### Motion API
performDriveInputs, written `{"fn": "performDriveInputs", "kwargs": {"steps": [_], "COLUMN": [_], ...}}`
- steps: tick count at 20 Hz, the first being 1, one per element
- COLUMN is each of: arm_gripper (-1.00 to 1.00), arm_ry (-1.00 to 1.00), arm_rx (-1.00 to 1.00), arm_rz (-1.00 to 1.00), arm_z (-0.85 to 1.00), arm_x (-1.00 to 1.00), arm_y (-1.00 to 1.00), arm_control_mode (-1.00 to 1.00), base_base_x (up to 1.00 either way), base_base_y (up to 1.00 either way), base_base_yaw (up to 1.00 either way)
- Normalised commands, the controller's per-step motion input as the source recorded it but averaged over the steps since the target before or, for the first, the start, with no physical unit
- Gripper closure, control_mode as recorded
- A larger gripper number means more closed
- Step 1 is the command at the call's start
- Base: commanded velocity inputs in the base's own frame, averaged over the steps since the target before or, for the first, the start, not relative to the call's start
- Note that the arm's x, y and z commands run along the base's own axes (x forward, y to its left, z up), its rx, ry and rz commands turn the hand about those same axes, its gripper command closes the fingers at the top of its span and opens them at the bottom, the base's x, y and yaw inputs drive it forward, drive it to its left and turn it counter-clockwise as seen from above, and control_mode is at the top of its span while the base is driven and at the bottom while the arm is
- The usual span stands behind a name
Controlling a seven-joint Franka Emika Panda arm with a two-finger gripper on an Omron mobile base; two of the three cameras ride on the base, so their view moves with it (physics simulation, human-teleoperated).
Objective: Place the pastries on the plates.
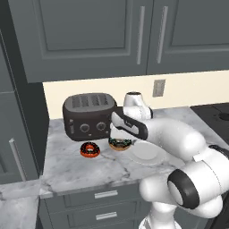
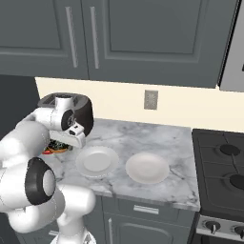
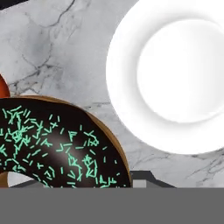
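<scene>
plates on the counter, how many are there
2. One plate lies on the marble counter just right of the green-sprinkled doughnut. The other plate sits further right, toward the stove. Both are empty. None seems hidden.

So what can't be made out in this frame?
- Fingers: left base view, hidden behind the arm; open or shut unclear.
- Green-sprinkled doughnut: hand view, cut off by the left and bottom edges.
- Red-sprinkled doughnut: right base view, mostly hidden by the arm.
- Nearer plate: left base view, partly covered by the arm.
</scene>
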Motion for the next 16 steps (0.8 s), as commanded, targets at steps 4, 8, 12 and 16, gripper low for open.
{"fn": "performDriveInputs", "kwargs": {"steps": [4, 8, 12, 16], "arm_gripper": [1.00, 1.00, 1.00, 1.00], "arm_ry": [0.00, 0.00, 0.00, 0.01], "arm_rx": [-0.11, -0.17, -0.12, -0.06], "arm_rz": [-0.26, -0.29, -0.29, -0.30], "arm_z": [0.45, 0.03, 0.00, -0.01], "arm_x": [0.00, -0.01, -0.01, 0.00], "arm_y": [-1.00, -1.00, -1.00, -1.00], "arm_control_mode": [-1.00, -1.00, -1.00, -1.00], "base_base_x": [0.00, 0.00, 0.00, 0.00], "base_base_y": [0.00, 0.00, 0.00, 0.00], "base_base_yaw": [0.00, 0.00, 0.00, 0.00]}}
